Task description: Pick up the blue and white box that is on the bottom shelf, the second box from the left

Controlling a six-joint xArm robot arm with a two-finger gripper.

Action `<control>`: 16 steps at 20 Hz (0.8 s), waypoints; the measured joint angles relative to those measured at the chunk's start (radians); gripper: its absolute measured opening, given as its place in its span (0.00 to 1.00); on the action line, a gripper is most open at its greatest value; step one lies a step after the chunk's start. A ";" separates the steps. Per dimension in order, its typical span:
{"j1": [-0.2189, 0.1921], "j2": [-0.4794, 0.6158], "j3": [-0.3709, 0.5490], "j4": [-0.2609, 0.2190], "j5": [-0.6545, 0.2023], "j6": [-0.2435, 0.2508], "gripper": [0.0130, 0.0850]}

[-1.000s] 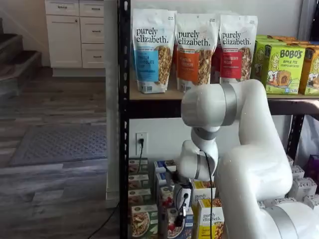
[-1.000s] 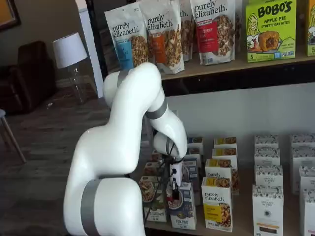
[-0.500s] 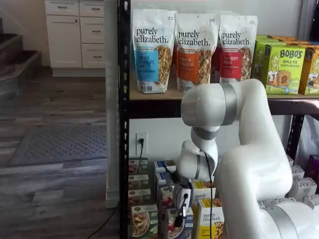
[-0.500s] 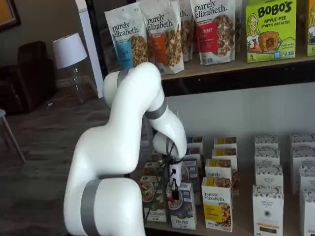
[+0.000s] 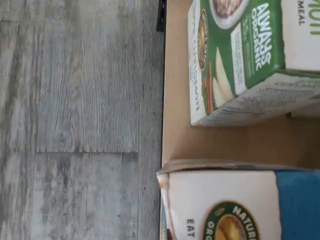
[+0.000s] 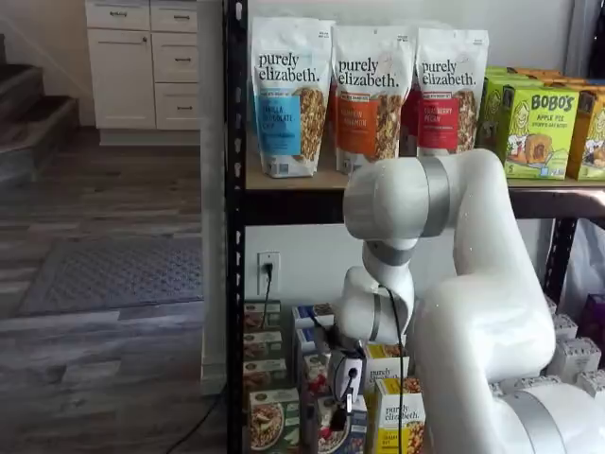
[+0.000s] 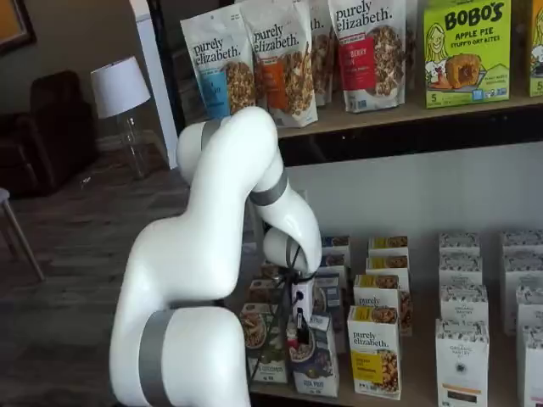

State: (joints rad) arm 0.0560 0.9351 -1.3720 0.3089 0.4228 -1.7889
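The white xArm [image 7: 216, 254] folds over in front of the rack, its upper link arched high and its wrist turned down toward the bottom shelf [image 7: 407, 398]; the same bend shows in both shelf views, with the forearm filling the space between camera and cartons [image 6: 482, 312]; the gripper [image 7: 299, 326] hangs below the wrist with a black cable beside it, right at the front row of the bottom shelf.

The gripper's white body and dark fingers sit against the top of the blue and white box [image 7: 316, 365]; in a shelf view [image 6: 342, 411] the fingers overlap the carton's front, but they are seen side-on and small, so I cannot tell whether they are spread or pinching the box, nor whether they truly touch it.

The blue and white box stands upright at the front edge of the bottom shelf; it appears tilted slightly compared with its neighbours; the wrist view shows its white left part and blue right part [image 5: 240, 205] close up, on the tan shelf board [image 5: 177, 100] beside the grey wood floor [image 5: 80, 100].

Just beside the blue and white box, on the side toward the rack's black post [image 6: 233, 236], stands the green and white box [image 7: 265, 343], which also fills much of the wrist view [image 5: 240, 55]; on the box's other side is the yellow and white purely elizabeth box [image 7: 374, 348], close but apart; more cartons line up in rows behind the blue and white box; above it, the next tier carries the tall purely elizabeth granola bags [image 6: 364, 90] and green Bobo's boxes [image 7: 467, 42].
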 joint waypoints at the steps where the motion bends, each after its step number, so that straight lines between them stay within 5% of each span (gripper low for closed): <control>1: 0.000 -0.003 0.004 0.005 -0.001 -0.005 0.44; 10: -0.003 -0.076 0.088 0.088 0.002 -0.083 0.44; 16: -0.005 -0.171 0.206 0.091 -0.017 -0.092 0.44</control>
State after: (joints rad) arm 0.0506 0.7643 -1.1658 0.3996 0.4058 -1.8811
